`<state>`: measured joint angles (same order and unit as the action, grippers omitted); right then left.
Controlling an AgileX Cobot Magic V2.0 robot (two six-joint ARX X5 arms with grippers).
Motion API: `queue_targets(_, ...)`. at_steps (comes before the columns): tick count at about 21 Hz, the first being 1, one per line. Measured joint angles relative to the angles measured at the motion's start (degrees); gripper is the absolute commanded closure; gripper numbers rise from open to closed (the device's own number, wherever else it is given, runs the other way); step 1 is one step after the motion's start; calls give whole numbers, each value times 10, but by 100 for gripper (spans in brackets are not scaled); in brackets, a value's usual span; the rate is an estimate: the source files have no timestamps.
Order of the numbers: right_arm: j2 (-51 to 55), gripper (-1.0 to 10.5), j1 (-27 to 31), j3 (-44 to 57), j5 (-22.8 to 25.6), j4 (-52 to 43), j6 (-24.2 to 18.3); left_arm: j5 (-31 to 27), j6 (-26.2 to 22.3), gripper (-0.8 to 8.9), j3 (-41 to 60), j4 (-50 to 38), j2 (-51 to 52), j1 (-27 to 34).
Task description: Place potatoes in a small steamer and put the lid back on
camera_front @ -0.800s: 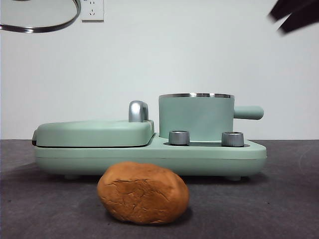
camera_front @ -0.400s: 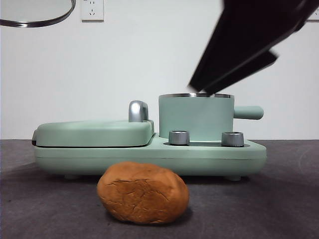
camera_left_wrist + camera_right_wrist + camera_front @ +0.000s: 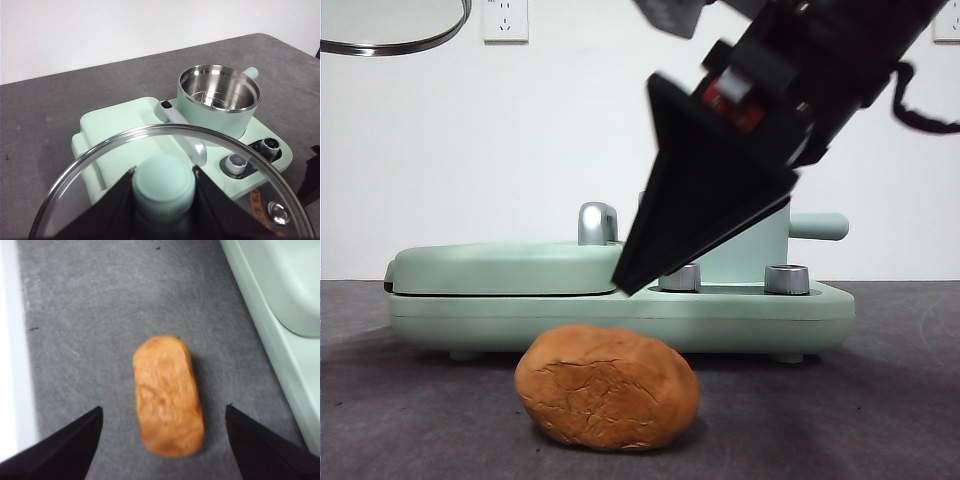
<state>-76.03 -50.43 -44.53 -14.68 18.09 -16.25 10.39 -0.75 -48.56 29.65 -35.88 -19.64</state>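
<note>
**Ann:** Well, the right gripper (image 3: 630, 280) was big and dark in the front view, slanting down in front of the small steamer (image 3: 750, 250), its tip above the potato (image 3: 607, 386).

**Ben:** And its jaws?

**Ann:** Spread wide. From the right wrist they stood either side of the potato (image 3: 167, 395) without touching it. That lump lay on the grey table (image 3: 90, 315), just in front of the green cooker base (image 3: 620, 310).

**Ben:** Where was the lid?

**Ann:** Up high. The left gripper (image 3: 162, 182) had its jaws pinched on the mint knob (image 3: 162, 180), holding the lid (image 3: 100, 150) in the air above the cooker. Its steel rim showed only at the front view's top corner (image 3: 395, 45).

**Ben:** And the pot?

**Ann:** Uncovered, sitting on the base beside the flat griddle cover (image 3: 115, 125), its steel inside (image 3: 218, 92) bare, two knobs (image 3: 786, 279) below it.
</note>
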Motion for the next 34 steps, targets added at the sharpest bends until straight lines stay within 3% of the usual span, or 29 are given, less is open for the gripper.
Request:
queue_targets(12, -83, 565, -5, 0, 12, -26, 0, 0, 0, 804, 0, 0, 0, 0)
queue_targets(15, -97, 755, -5, 0, 15, -25, 0, 0, 0, 804, 0, 0, 0, 0)
queue_targets(19, -97, 780, -6, -2, 14, -18, 13, 0, 0, 804, 0, 0, 0, 0)
queue_targets(27, 40, 779, 0, -130, 16, 233, 94, 0, 0, 804, 0, 0, 0, 0)
queue_targets(30, 58, 775, 14, -232, 72, 332, 148, 0, 0, 804, 0, -1, 0, 0)
queue_targets(34, 43, 763, 47, -324, 124, 395, 172, 0, 0, 804, 0, -3, 0, 0)
